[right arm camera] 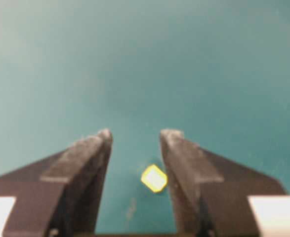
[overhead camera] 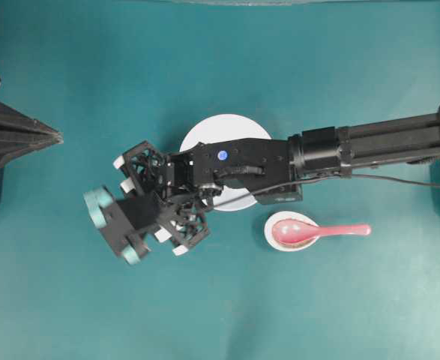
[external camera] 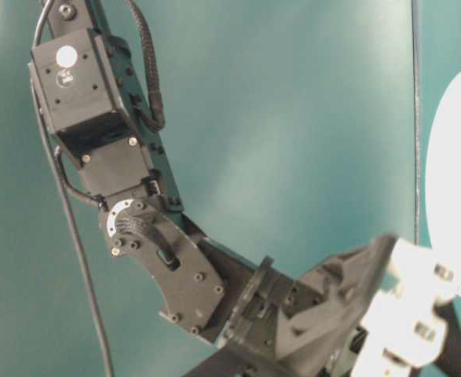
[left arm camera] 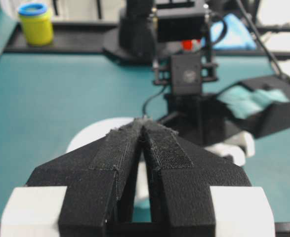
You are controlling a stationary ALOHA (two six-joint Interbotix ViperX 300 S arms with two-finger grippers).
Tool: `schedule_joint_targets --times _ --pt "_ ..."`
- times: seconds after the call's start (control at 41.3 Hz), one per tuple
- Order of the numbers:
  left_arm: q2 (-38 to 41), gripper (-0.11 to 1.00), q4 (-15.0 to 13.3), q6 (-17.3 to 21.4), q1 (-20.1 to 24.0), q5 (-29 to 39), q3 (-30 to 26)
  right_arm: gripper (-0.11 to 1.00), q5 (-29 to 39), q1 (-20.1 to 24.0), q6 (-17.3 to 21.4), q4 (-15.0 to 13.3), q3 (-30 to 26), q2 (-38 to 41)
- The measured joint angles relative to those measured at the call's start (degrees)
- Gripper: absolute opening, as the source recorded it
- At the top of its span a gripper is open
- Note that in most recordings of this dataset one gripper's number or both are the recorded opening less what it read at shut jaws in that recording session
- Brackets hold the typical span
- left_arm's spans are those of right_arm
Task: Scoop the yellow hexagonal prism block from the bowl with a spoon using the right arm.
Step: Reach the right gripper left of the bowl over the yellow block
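The right arm [overhead camera: 339, 146] reaches from the right across the white bowl [overhead camera: 223, 126] and ends left of it. Its gripper [overhead camera: 115, 230] points down at the table with its fingers apart. The right wrist view shows this gripper [right arm camera: 137, 136] open, with the yellow hexagonal prism block [right arm camera: 154, 178] lying on the teal table between the fingers, close to the right finger [right arm camera: 182, 158]. From overhead the block is hidden under the gripper. The pink-red spoon [overhead camera: 343, 229] rests with its scoop in a small dish [overhead camera: 269, 231], right of the bowl. The left gripper [overhead camera: 57, 136] is shut at the left edge.
The bowl [left arm camera: 90, 136] shows behind the shut left gripper [left arm camera: 144, 127] in the left wrist view. A yellow jar with a blue lid [left arm camera: 35, 22] stands at the far table edge. Black frame posts line the table's left and right sides.
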Motion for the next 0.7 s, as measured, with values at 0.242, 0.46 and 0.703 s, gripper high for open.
schedule_joint_targets --times 0.242,0.46,0.703 --pt "0.0 0.06 -0.1 0.0 0.0 0.0 0.0 0.49 -1.4 -0.9 14.6 0.6 0.0 0.0" --pt "0.0 0.06 0.0 0.0 0.0 0.0 0.0 0.49 -1.3 -1.1 24.6 0.6 0.0 0.1" --pt "0.0 0.06 0.0 0.0 0.0 0.0 0.0 0.49 1.0 -1.8 29.7 0.6 -0.1 1.5"
